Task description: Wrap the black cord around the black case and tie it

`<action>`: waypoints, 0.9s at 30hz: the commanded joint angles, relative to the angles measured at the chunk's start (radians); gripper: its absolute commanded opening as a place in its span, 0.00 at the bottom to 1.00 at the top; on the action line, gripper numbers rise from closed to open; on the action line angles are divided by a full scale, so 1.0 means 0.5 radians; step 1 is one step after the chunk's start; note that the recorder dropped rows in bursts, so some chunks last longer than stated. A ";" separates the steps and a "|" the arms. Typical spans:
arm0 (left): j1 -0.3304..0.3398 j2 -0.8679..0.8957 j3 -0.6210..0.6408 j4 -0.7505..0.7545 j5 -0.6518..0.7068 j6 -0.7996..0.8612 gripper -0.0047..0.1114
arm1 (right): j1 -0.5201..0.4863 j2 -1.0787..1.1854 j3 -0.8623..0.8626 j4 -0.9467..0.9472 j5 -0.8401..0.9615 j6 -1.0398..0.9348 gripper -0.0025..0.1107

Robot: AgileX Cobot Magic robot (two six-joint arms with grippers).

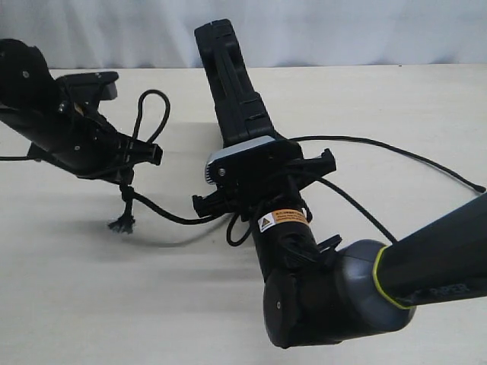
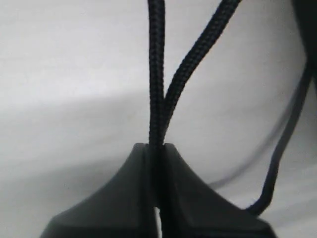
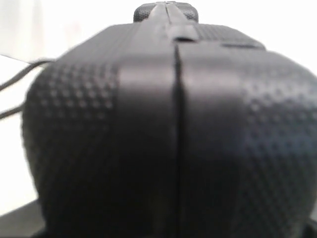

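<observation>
The black case [image 1: 228, 76] stands on its edge above the table, its near end held in my right gripper [image 1: 262, 179], which is shut on it. In the right wrist view the case [image 3: 173, 124] fills the picture and hides the fingers. The black cord [image 1: 171, 215] runs from a knot and frayed tuft [image 1: 120, 223] past the case's near end. It then trails right to a plain tip [image 1: 479, 188]. My left gripper [image 1: 154, 154] is shut on the cord just below a loop [image 1: 156, 106]. In the left wrist view two cord strands [image 2: 156, 99] rise from between the shut gripper [image 2: 156, 147].
The pale table [image 1: 91, 304] lies below both arms. A grey backdrop [image 1: 342, 30] runs along the table's far edge. My right arm's thick forearm [image 1: 434, 258] crosses the lower right.
</observation>
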 commanded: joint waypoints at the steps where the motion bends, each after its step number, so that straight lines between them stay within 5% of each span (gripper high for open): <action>1: -0.001 -0.094 -0.002 0.007 -0.017 0.132 0.04 | -0.014 -0.098 0.027 0.003 -0.057 -0.077 0.06; 27: -0.001 -0.343 -0.088 -0.071 0.307 1.604 0.04 | -0.230 -0.376 0.456 -0.302 -0.057 0.194 0.06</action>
